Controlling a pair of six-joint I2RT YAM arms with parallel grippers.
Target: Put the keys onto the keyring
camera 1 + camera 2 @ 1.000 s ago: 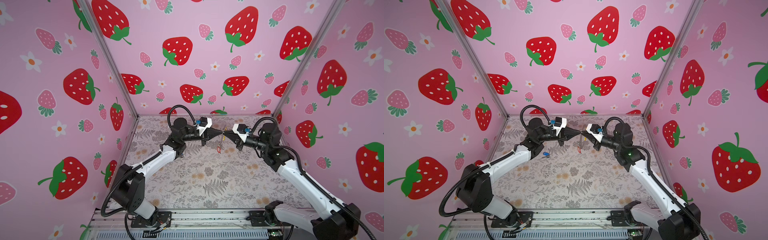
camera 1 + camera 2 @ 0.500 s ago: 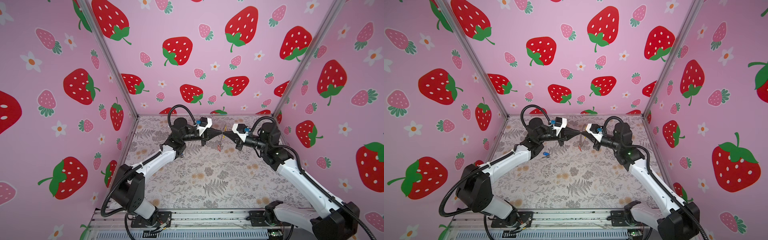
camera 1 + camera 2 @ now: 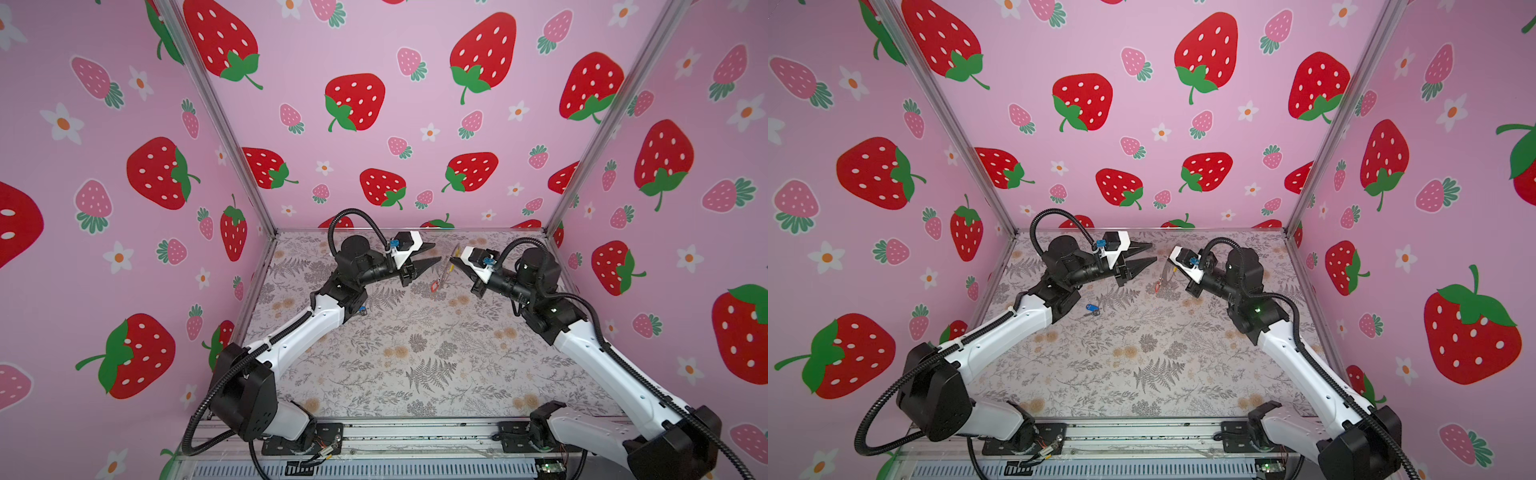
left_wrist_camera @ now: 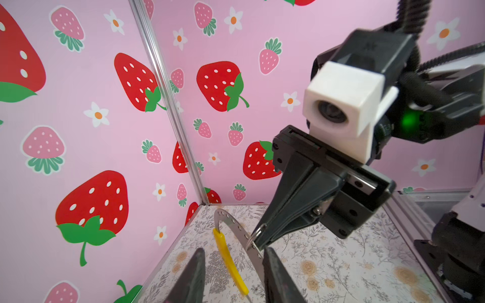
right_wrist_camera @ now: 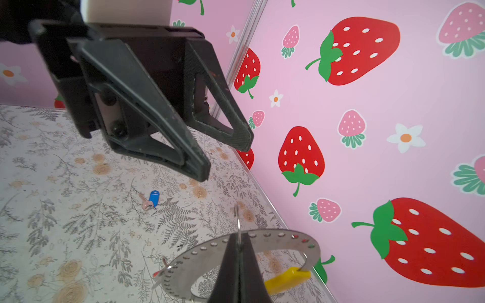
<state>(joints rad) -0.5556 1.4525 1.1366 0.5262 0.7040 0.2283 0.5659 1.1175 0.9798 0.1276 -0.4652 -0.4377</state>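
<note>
Moved since earlier: at the keyring (image 5: 273, 240), the left gripper (image 3: 436, 252), pinched shut a second ago, now has its jaws apart, and a small gap shows between its tips and the hoop in both top views.
Keyring: held in the air above the far middle of the tabletop (image 3: 415, 353), with its yellow segment (image 5: 287, 279) off to one side of the grip.
Right gripper: the right gripper (image 4: 259, 240) is clamped tight on the grey arc, tips together.
Red-tagged key: the red-tagged key (image 3: 435, 286) dangles below the keyring, clear of the tabletop. A small wire loop (image 4: 255, 235) sits at the arc beside the right gripper's tips. By the look of it this key is on, though the threading itself is too small to confirm.
Blue-tagged key: the blue-tagged key (image 3: 1091, 308) lies flat on the tabletop near the left arm, well apart from the hoop, with nothing touching it.
Progress: about half done, as I judge it.
Left to do: pick up the blue-tagged key and thread it onto the held keyring.
</note>
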